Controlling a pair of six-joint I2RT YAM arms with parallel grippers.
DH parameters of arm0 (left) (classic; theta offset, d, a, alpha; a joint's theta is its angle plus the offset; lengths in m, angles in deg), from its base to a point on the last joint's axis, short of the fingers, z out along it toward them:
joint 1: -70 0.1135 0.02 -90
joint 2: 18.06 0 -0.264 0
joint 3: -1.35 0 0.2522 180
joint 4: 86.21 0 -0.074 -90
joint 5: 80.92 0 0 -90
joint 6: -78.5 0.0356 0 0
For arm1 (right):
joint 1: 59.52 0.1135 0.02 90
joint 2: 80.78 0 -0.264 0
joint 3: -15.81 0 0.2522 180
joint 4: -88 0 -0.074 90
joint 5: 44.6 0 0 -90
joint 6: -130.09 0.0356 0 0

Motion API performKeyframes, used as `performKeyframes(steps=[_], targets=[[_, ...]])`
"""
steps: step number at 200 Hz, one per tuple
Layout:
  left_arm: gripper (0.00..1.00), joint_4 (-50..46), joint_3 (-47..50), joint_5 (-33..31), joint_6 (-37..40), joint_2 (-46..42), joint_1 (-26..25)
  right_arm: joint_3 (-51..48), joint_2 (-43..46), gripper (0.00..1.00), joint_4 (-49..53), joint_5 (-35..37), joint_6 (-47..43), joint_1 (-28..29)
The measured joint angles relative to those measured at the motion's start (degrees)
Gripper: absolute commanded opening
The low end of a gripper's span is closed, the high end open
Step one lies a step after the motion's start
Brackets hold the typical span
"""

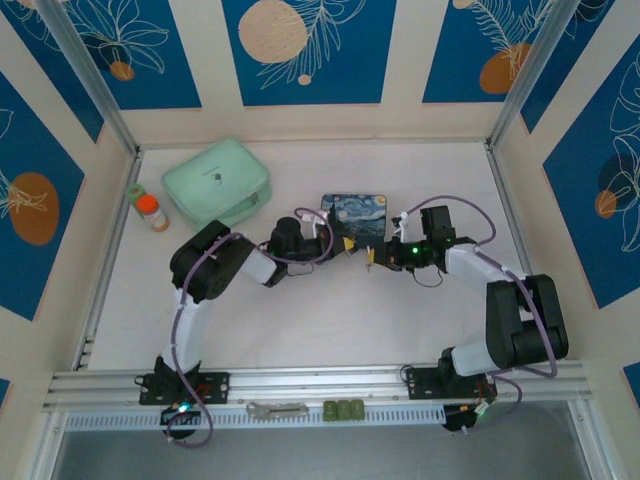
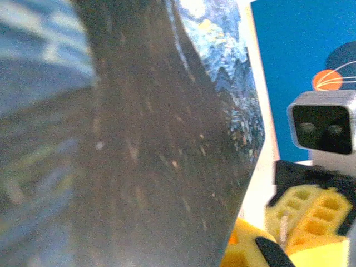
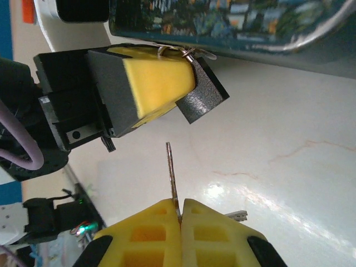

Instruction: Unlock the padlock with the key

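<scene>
Cream walls set with blue panels of white leaf outlines and orange discs, braced by aluminium posts, enclose a pale, faintly veined tabletop glaring under bright light, an aluminium rail along its near edge.

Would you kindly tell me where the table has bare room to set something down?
Free: the near middle of the table, between the left arm and right arm; the far right corner beyond the tin. Crowded: around the tin, and far left by the pouch and bottle.
</scene>
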Motion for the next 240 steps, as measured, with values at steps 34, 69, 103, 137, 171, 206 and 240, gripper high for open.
performKeyframes(steps=[34, 69, 103, 137, 171, 206, 240], targets=[[0.11, 0.0, -0.52, -0.92, 4.09, 0.96, -0.11, 0.0, 4.7, 0.0, 2.21, 5.95, -0.11, 0.9], [0.46, 1.14, 0.72, -2.01, 5.99, 0.92, -0.11, 0.35, 6.49, 0.0, 3.8, 9.38, -0.96, 3.37], [0.53, 1.55, 6.75, -4.07, 6.84, -2.93, 0.07, 2.62, 6.49, 0.0, 5.07, 10.19, -1.57, 4.7], [0.55, 0.81, 13.94, -5.46, 7.06, -8.44, 0.57, 6.12, 6.49, 0.0, 6.51, 10.97, -2.34, 6.23], [0.56, -8.0, 18.64, -5.9, 8.22, -17.09, 1.9, 8.81, 6.43, 0.0, 7.23, 8.2, -4.72, 9.05], [0.54, -18.58, 13.94, -4.33, 8.98, -25.97, 4.39, 10.97, 4.87, 0.0, 7.21, 1.95, -7.74, 11.93], [0.51, -20.7, 8.02, -1.86, 8.68, -31.1, 6.25, 12.48, 3.26, 0.0, 7.23, -3.3, -9.46, 12.31]])
